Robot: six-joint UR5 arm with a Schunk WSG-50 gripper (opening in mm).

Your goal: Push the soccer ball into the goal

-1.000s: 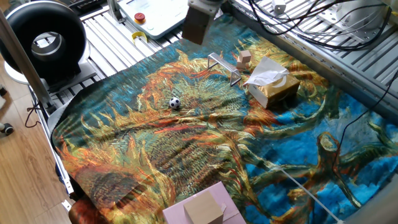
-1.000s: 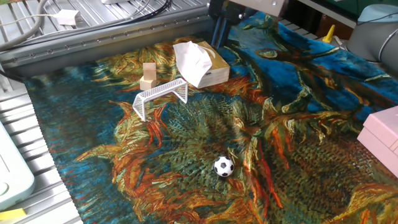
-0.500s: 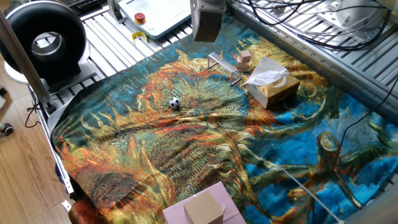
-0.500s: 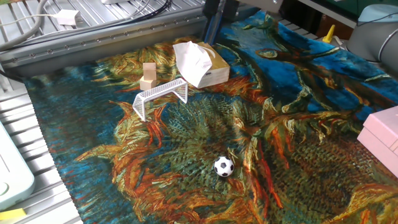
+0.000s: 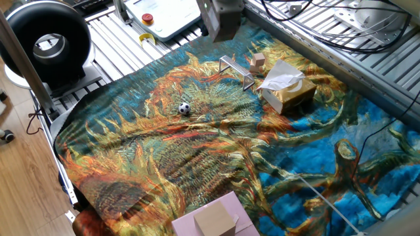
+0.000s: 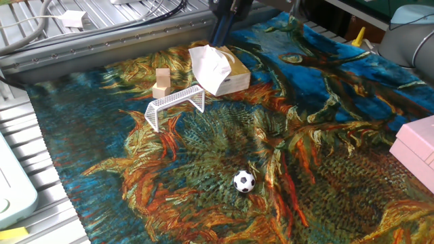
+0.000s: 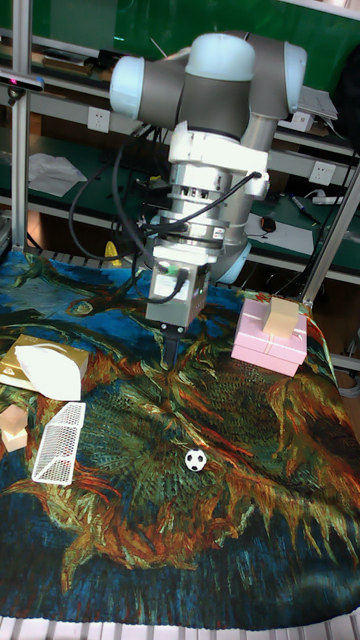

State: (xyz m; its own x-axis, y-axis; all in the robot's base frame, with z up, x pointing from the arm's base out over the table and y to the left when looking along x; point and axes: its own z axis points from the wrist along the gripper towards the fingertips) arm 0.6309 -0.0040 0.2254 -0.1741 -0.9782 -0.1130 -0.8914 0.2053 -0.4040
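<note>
The soccer ball (image 6: 244, 181) lies free on the painted cloth (image 6: 325, 156), well apart from the goal (image 6: 174, 105) at its 11 o'clock. A tissue box (image 6: 218, 70) sits just beside the goal. The gripper (image 7: 172, 349) hangs above the cloth, fingers drawn narrow, holding nothing.

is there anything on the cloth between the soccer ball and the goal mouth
Nothing visible does. The soccer ball sits on bare cloth, with open cloth up to the goal. The wooden block and tissue box lie behind and beside the goal.
</note>
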